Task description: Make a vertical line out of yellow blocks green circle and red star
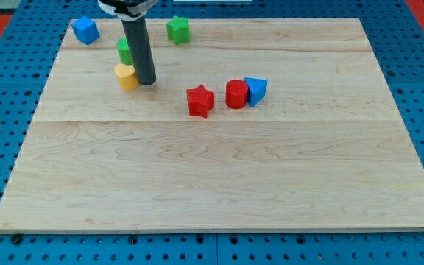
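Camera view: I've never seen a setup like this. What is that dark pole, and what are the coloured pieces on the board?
The single picture looks down at a wooden board. The dark pole is a robot arm's rod; it has no fingers and holds nothing, it only pushes. My tip sits right beside the yellow block, on its right in the view. A green block is partly hidden behind the rod. Also there: a green star, a blue block, a red star, a red cylinder and a blue block touching it.

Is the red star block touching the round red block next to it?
No, the red star and the red cylinder sit side by side with a narrow strip of bare board showing between them.
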`<act>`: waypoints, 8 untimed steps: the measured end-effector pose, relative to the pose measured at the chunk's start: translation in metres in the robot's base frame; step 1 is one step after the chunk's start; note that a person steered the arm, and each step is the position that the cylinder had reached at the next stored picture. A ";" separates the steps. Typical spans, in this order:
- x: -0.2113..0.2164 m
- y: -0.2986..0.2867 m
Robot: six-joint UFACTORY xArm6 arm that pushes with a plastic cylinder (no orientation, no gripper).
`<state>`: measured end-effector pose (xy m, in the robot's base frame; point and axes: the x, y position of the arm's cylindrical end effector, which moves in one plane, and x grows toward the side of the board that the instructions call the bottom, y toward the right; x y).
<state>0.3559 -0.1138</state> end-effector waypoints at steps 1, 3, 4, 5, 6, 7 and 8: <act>0.002 0.070; 0.059 0.147; 0.052 0.077; 0.042 0.019; 0.034 0.051; 0.007 0.018; 0.013 -0.007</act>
